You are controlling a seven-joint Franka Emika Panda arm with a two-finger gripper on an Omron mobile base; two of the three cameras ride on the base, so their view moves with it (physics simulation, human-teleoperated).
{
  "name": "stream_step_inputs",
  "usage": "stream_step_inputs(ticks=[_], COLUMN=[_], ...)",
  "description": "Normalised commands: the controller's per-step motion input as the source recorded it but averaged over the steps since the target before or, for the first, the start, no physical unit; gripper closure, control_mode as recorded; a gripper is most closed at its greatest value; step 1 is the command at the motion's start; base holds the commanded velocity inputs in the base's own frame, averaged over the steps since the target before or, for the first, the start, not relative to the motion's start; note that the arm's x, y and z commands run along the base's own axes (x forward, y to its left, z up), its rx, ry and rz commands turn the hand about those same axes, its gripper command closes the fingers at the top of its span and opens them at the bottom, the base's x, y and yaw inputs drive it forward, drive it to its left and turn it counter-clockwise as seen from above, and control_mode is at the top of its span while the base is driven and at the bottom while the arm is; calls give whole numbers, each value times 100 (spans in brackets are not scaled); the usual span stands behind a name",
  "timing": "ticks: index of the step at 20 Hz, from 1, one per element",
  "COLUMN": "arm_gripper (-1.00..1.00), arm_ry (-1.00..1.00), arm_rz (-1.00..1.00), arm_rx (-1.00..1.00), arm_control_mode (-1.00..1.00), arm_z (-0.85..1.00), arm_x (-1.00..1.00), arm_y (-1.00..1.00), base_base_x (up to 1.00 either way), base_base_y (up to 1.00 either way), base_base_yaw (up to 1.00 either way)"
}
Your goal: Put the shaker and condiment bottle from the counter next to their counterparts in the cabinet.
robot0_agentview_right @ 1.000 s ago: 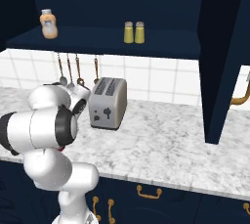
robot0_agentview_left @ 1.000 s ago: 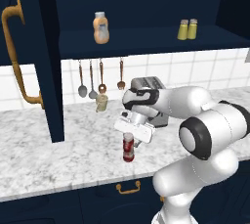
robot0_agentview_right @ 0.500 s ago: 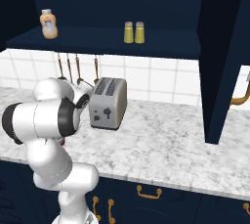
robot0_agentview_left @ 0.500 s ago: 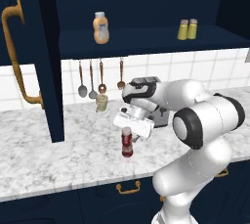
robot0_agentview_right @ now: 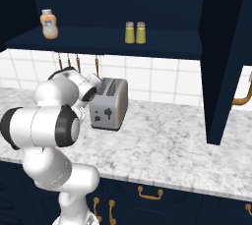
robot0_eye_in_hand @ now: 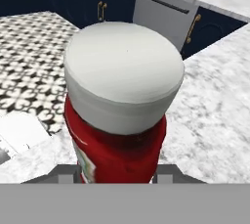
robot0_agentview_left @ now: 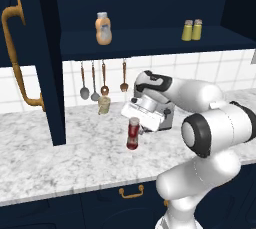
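- Our own arm hides much of the toaster (robot0_agentview_right: 109,104) in the left base view.
- On the cabinet (robot0_agentview_left: 145,10) shelf we see the peach-orange bottle (robot0_agentview_left: 103,28) and two yellow shakers (robot0_agentview_left: 192,30) side by side, well apart from it.
- Our pincer (robot0_agentview_left: 134,127) is clamped on the condiment bottle (robot0_agentview_left: 132,134), held above the counter (robot0_agentview_left: 75,158); the fingertips show on either side of the bottle in the hand view.
- Utensils (robot0_agentview_left: 102,79) hang on the tiled wall behind.
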Motion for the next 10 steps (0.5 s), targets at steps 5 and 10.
stream_step_inputs(ticks=[5, 10], arm_gripper=[100, 100], arm_ry=[0, 0], arm_rz=[-22, -29], arm_rx=[4, 1], arm_control_mode=[-100, -100], arm_z=[59, 47], arm_x=[0, 6], arm_y=[-1, 0], base_base_x=[0, 0], base_base_y=[0, 0], base_base_yaw=[0, 0])
